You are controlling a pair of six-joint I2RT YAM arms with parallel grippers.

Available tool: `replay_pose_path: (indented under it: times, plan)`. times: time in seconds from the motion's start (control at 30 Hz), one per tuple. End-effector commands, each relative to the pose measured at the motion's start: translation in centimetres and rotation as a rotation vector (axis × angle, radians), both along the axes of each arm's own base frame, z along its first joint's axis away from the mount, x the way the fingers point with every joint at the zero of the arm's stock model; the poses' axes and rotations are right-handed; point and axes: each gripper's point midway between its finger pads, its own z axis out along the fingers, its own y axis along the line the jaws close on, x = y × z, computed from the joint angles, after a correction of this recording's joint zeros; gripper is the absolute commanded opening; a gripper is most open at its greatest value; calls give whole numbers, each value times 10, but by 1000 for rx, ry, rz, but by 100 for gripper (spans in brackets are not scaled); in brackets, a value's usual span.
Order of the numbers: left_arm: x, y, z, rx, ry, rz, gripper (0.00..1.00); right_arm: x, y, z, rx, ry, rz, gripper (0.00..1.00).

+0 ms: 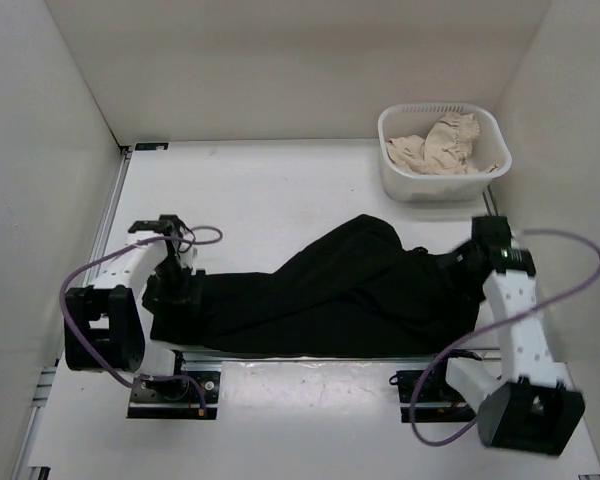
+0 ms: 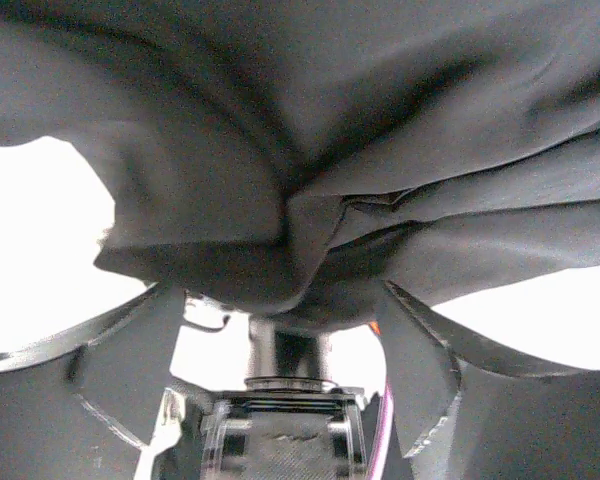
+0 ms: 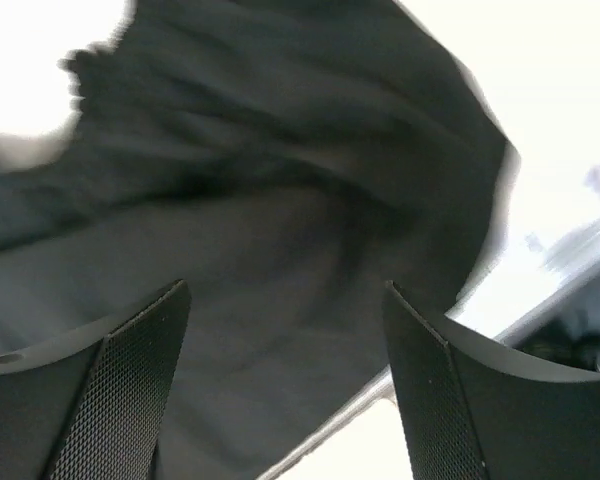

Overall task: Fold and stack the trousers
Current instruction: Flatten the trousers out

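Note:
The black trousers lie crumpled across the near part of the table, one leg folded over towards the back. At their left end my left gripper stands open, its fingers spread wide. A bunched fold of the trousers droops just beyond the tips, and nothing pinches it. My right gripper is at the right end, also open. Its fingers are far apart, with the trousers' cloth loose in front of them.
A white basket at the back right holds a beige frilly cloth. White walls close in the table on the left, back and right. The arms' metal rail runs along the near edge under the trousers.

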Motion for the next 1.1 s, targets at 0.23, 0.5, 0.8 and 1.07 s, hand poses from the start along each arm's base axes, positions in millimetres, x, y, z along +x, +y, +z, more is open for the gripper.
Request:
replay_pose_path:
  times: [0.23,0.5,0.8,1.07]
  plan:
    - [107,33,24,45,-293,125,100,177,93,23,-54,-41,455,85]
    - [45,33,-26,7,-84,193,100,234,165,-19,11,8,520,89]
    - [4,59,-71,141,-23,224,96,230,185,-75,58,134,533,34]
    - [73,86,-56,169,-175,280,14,269,197,32,36,-132,627,0]
